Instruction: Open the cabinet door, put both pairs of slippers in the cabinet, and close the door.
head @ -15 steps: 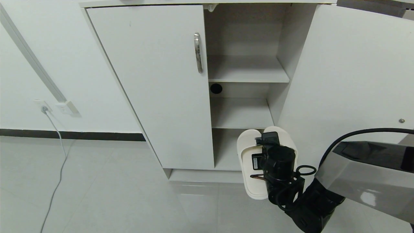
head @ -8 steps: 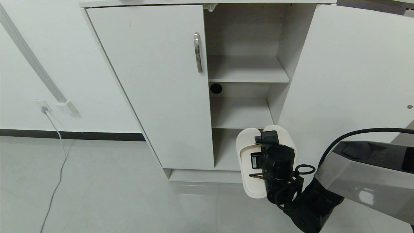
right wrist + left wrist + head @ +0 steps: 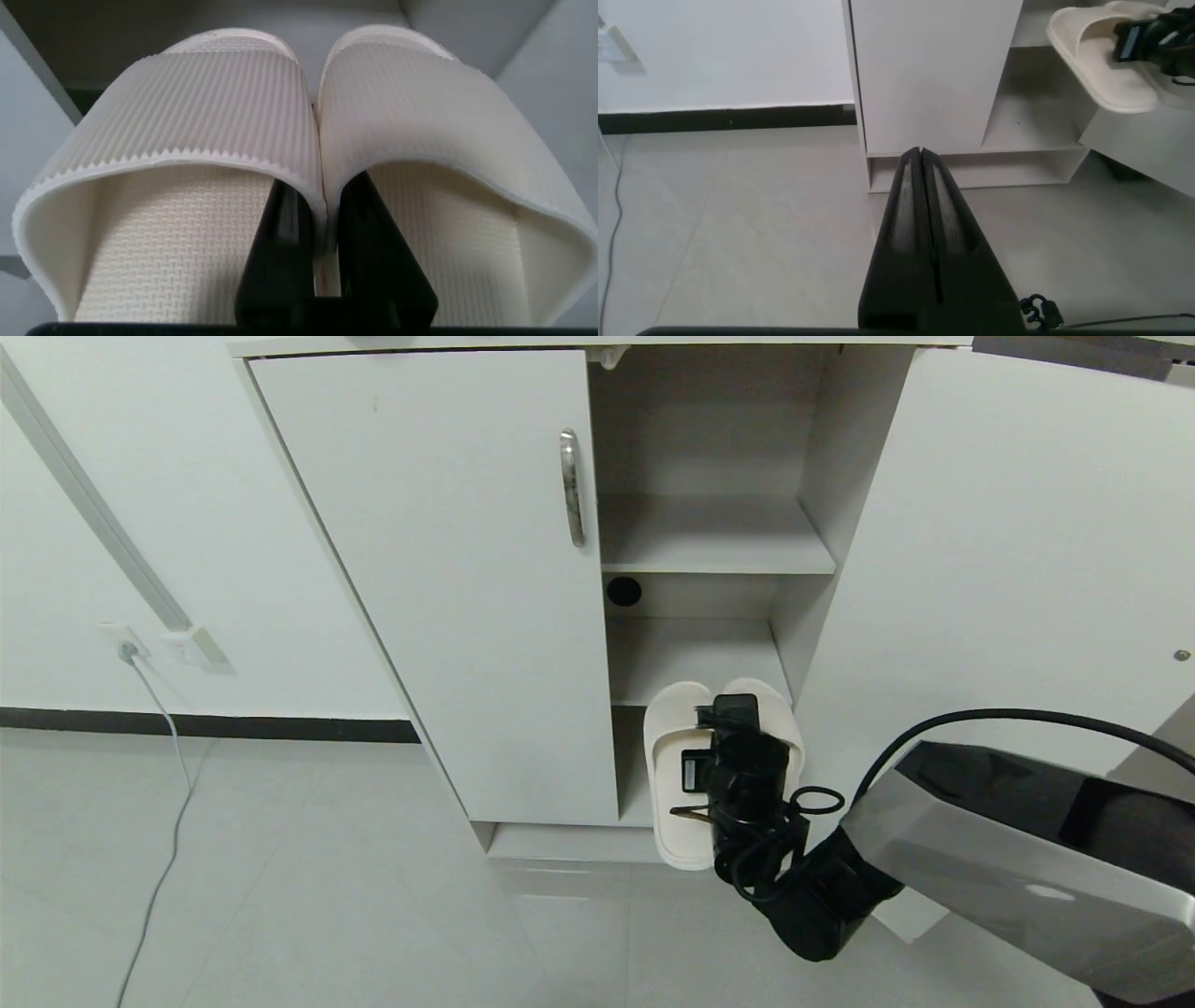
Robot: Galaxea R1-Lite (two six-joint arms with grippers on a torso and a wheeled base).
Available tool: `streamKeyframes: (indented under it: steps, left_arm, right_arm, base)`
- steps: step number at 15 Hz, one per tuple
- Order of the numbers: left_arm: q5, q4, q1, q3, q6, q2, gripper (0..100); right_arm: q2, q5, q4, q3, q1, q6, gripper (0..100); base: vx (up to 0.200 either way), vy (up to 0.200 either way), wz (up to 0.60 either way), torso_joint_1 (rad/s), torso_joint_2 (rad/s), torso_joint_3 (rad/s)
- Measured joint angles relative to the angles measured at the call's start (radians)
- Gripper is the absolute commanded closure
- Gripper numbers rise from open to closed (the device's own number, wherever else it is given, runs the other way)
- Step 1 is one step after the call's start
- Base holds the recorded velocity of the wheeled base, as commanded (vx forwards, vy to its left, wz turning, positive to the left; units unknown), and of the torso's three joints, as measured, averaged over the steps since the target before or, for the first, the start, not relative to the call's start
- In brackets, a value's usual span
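A pair of cream slippers (image 3: 674, 756) hangs side by side in front of the white cabinet's (image 3: 709, 537) open right half, toes at the mouth of the bottom compartment. My right gripper (image 3: 719, 719) is shut on the pair, one finger inside each slipper (image 3: 215, 149), pinching the inner walls together. The right door (image 3: 1008, 551) stands swung open; the left door (image 3: 448, 569) with its metal handle (image 3: 571, 487) is closed. My left gripper (image 3: 920, 163) is shut and empty, low over the floor before the cabinet base, with the held slippers (image 3: 1102, 51) off to its side.
Two bare shelves (image 3: 714, 537) sit above the bottom compartment, with a round hole (image 3: 624, 591) in the back panel. A wall socket (image 3: 126, 644) and grey cable (image 3: 163, 859) lie at the left. Grey tiled floor (image 3: 327, 896) spreads in front.
My right gripper has carried the slippers left and toward the cabinet, from in front of the open door to the mouth of the bottom compartment.
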State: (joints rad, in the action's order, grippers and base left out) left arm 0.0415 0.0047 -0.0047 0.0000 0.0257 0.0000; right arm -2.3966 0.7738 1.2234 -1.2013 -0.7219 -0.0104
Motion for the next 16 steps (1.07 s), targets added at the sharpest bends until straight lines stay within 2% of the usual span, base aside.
streamKeyframes:
  steps: [2,9,12,16]
  left_arm:
    - [0.0,0.0,0.0,0.0,0.001,0.0,100]
    - [0.0,0.0,0.0,0.0,0.002,0.0,100]
    - [0.0,0.0,0.0,0.0,0.003,0.0,100]
    - [0.0,0.0,0.0,0.0,0.003,0.0,100]
  right_arm:
    - [-0.027,-0.031,-0.129,-0.091,0.003,0.08,100]
    - [-0.054,-0.03,-0.106,-0.131,0.006,0.041,100]
    - [-0.056,-0.03,-0.025,-0.11,0.007,-0.025,100]
    - [-0.057,-0.03,-0.014,-0.1,0.007,-0.032,100]
  base:
    - [0.0,0.0,0.0,0.0,0.0,0.0]
    - [0.0,0.0,0.0,0.0,0.0,0.0]
    - [0.2,0.0,0.0,0.001,0.0,0.001]
    - [0.2,0.0,0.0,0.0,0.0,0.001]
